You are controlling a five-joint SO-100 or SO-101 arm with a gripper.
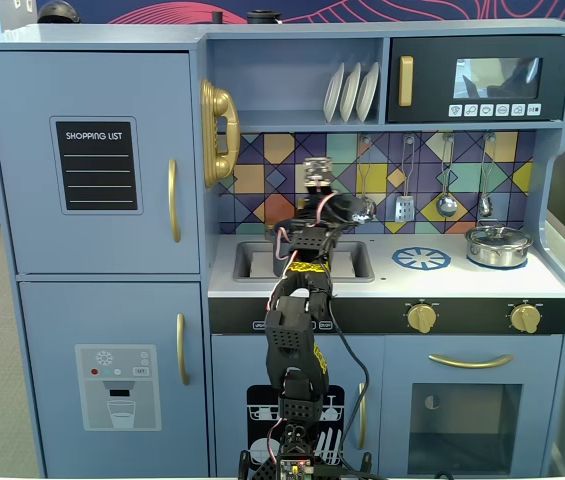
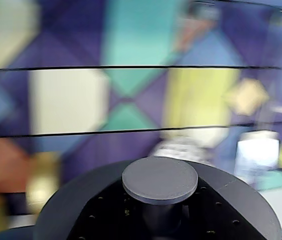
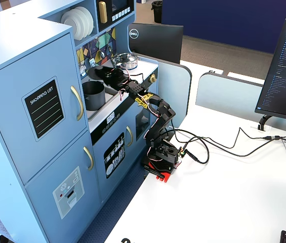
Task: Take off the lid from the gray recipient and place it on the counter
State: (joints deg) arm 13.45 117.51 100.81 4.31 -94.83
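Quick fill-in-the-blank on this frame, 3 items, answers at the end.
1. The gripper has lifted the ___ off the gray recipient, which stands open.
2. In a fixed view, the shiny silver pot sits to the ___ of the blue burner on the counter.
3. The shelf above holds ___ white plates.

Answers: lid; right; three
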